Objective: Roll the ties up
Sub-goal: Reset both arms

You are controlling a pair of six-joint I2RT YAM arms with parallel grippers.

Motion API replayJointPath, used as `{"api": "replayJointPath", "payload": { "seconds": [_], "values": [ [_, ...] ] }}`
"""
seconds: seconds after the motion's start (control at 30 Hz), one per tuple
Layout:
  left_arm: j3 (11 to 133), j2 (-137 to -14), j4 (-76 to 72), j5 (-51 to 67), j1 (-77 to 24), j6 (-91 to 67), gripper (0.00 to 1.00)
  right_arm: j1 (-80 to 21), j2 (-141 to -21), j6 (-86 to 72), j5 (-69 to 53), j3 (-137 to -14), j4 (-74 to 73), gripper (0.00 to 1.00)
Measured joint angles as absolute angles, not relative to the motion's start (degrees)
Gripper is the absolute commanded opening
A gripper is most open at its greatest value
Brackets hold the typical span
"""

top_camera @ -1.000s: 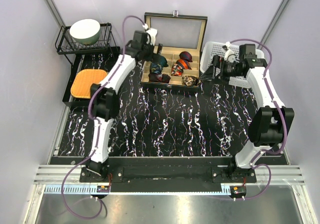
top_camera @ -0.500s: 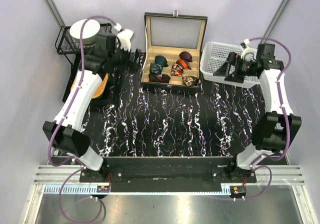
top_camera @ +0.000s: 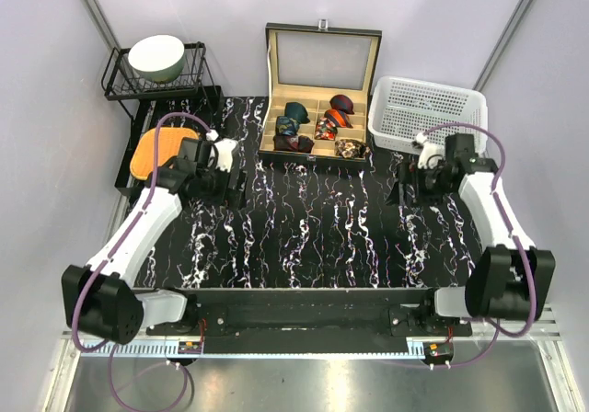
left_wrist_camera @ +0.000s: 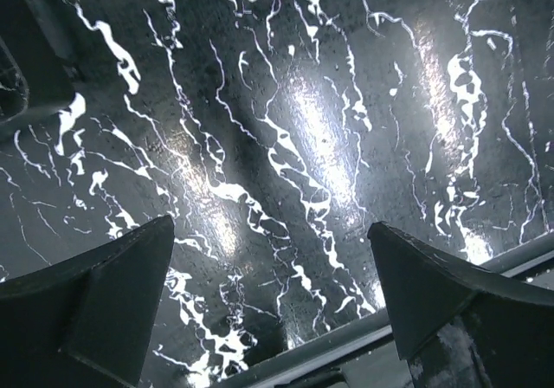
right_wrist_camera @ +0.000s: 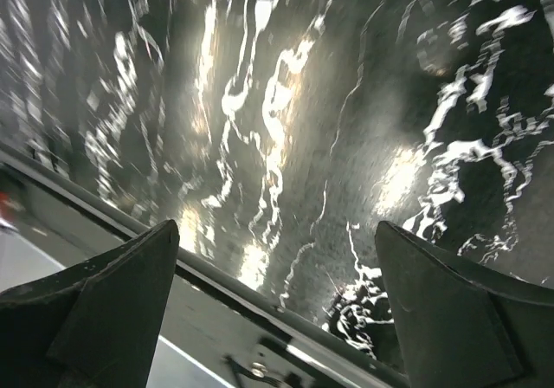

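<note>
The ties (top_camera: 317,127) sit coiled in the box (top_camera: 313,160); left gripper (top_camera: 232,187), right gripper (top_camera: 403,191) hang well short (both spread wide, empty).

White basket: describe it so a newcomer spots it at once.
On the black marbled table, look to the far right corner, right of the open tie box. The white basket is the only pale, slotted plastic container there.

Bystanders on the marbled table
An open compartmented box (top_camera: 322,58), lid raised, stood at centre back of the black, white-veined tabletop (top_camera: 313,219). A white slatted basket (top_camera: 428,85) sat just right of it. At far left a wire rack (top_camera: 114,74) held a pale bowl (top_camera: 156,56), with an orange pad (top_camera: 152,154) nearer.
</note>
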State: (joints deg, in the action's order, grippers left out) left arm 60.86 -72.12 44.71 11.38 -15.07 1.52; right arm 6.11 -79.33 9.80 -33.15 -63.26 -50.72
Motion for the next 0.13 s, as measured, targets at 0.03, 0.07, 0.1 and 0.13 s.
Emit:
{"api": "replayJointPath", "payload": {
  "seconds": [0.03,0.07,0.1,0.13],
  "values": [
    [60.25,-71.09,44.12,11.33,-15.07,1.39,0.99,4.64,-77.87,10.57,-31.77,-61.89,-50.57,1.0],
    [59.7,-70.26,43.55,11.31,-15.07,1.19,0.99,3.29,-76.6,11.16,-30.48,-60.71,-50.37,1.0],
    [59.4,-69.78,43.18,11.27,-15.07,1.08,0.99,2.11,-75.57,11.73,-29.43,-59.83,-50.26,1.0],
    [59.29,-69.67,43.03,11.18,-15.07,0.99,0.99,1.43,-74.91,12.08,-28.84,-59.37,-50.17,1.0]
  ]
}}
